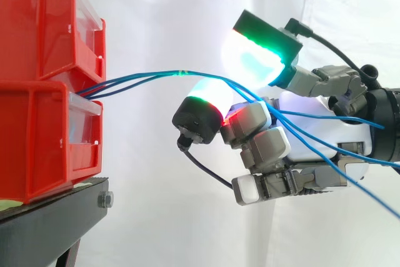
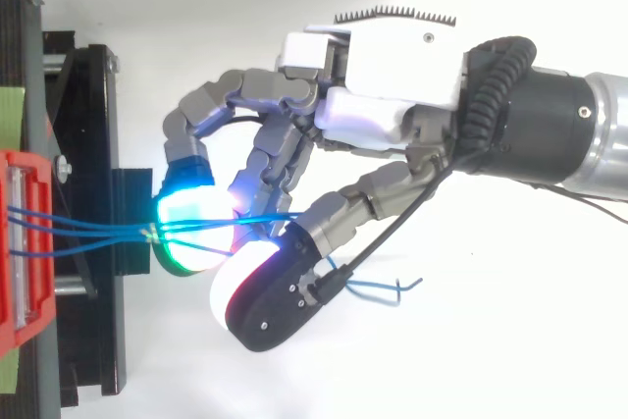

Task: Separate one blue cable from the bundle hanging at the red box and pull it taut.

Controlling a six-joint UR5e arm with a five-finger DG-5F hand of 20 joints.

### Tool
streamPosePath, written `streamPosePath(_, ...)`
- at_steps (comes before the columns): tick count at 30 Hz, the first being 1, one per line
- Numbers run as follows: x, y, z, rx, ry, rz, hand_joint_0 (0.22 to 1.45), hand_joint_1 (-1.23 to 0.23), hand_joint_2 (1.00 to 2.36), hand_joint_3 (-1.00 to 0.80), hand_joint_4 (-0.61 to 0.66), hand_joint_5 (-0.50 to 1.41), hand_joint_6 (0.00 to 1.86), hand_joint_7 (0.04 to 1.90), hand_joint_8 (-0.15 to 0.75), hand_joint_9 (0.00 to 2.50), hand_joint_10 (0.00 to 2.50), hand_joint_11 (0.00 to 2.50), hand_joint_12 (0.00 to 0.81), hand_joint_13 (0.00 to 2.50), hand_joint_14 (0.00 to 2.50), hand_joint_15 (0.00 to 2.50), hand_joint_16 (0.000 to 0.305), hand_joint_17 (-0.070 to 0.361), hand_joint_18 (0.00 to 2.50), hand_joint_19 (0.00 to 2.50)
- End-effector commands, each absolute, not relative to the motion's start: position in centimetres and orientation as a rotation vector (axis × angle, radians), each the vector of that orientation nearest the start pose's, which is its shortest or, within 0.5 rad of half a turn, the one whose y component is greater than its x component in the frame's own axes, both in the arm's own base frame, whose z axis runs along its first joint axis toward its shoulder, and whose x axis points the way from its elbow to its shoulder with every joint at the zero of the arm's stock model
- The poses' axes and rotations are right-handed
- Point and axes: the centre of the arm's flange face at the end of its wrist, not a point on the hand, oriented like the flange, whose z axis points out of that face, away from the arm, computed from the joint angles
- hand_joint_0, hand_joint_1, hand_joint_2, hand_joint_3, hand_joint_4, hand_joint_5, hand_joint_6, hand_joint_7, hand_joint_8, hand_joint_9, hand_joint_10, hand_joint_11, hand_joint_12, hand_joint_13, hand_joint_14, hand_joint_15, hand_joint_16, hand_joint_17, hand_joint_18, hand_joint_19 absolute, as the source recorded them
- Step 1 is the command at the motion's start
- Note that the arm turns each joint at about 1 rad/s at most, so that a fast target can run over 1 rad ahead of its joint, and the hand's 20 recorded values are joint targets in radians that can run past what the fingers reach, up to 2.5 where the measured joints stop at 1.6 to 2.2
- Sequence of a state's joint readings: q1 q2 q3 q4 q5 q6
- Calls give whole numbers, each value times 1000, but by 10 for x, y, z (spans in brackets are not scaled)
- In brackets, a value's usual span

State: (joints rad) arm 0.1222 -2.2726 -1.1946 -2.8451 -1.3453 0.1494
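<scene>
Hand (image 1: pixel 306 136) nearest, fingers curled round several blue cables (image 1: pixel 144 76), not one; strands leave the gap between the stacked red bins (image 1: pixel 37 92) at the black stand's (image 1: pixel 56 217) edge facing the hand, bound by a small tie (image 1: pixel 181 72) just short of the pads; risk: a pull now tightens the whole bundle, the tie blocks separation, and the bins may drag off that edge.

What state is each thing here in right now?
hand, fingers curled round the blue cables, pads glowing.
blue cables, bundled by a small tie, stretched from red bins to hand, ends trailing loose.
red bins, stacked two high on the black stand.
black stand, upright, bearing the bins.
</scene>
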Motion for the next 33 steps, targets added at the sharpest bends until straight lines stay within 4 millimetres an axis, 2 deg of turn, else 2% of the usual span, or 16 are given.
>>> streamPosePath(1, 754, -64, 260, 1378, 1072, 1227, 471, -947, 1000, -500, 127, -140, 871, 1185, 334, 1218, 20, 1165, 401, 1277, 25, 862, 54, 123, 1052, 598)
streamPosePath(4, 754, -64, 258, 1379, 1073, 1226, 448, -895, 1000, -500, 139, -146, 858, 1150, 343, 1216, 19, 1135, 414, 1280, 26, 857, 57, 128, 1061, 596)
streamPosePath(6, 754, -64, 258, 1379, 1073, 1226, 469, -784, 1000, -500, 131, -148, 842, 1141, 335, 1210, 22, 1126, 408, 1270, 26, 850, 56, 126, 1050, 601)
streamPosePath(7, 754, -64, 258, 1379, 1073, 1226, 472, -776, 1000, -500, 129, -149, 838, 1137, 335, 1211, 20, 1128, 410, 1269, 26, 855, 56, 125, 1048, 605)
streamPosePath(10, 754, -64, 258, 1378, 1074, 1225, 605, -714, 1000, -500, 77, -153, 816, 1177, 298, 1189, 23, 1137, 376, 1238, 28, 874, 49, 111, 986, 641)
streamPosePath(12, 754, -64, 259, 1378, 1072, 1227, 636, -762, 1000, -500, 41, -157, 822, 1206, 295, 1181, 23, 1141, 377, 1235, 28, 872, 49, 111, 982, 643)
streamPosePath(15, 753, -65, 260, 1379, 1071, 1226, 645, -830, 1014, -319, -7, -171, 844, 1276, 300, 1153, 23, 1138, 377, 1223, 27, 866, 50, 112, 966, 636)
streamPosePath(19, 753, -65, 260, 1378, 1072, 1227, 692, -901, 1020, -256, -36, -195, 879, 1227, 300, 1116, 22, 1128, 383, 1212, 28, 862, 51, 114, 972, 610)
streamPosePath(20, 754, -65, 258, 1379, 1073, 1226, 756, -946, 1017, -309, -17, -201, 880, 1226, 299, 1105, 24, 1119, 383, 1204, 29, 841, 51, 114, 967, 603)
streamPosePath(23, 753, -64, 259, 1378, 1076, 1229, 826, -950, 1000, -500, 4, -188, 882, 1209, 295, 1106, 22, 1126, 376, 1190, 27, 844, 50, 112, 953, 599)
streamPosePath(24, 754, -64, 258, 1379, 1077, 1228, 832, -941, 1000, -500, 17, -182, 887, 1222, 299, 1108, 22, 1119, 376, 1189, 26, 842, 49, 111, 954, 596)
streamPosePath(27, 753, -65, 258, 1380, 1076, 1227, 800, -960, 1000, -500, 63, -173, 897, 1255, 298, 1122, 22, 1144, 377, 1189, 29, 830, 49, 110, 980, 556)
streamPosePath(33, 753, -67, 259, 1382, 1074, 1223, 679, -1044, 1000, -500, 61, -158, 901, 1306, 296, 1134, 23, 1162, 372, 1178, 30, 841, 49, 110, 975, 562)
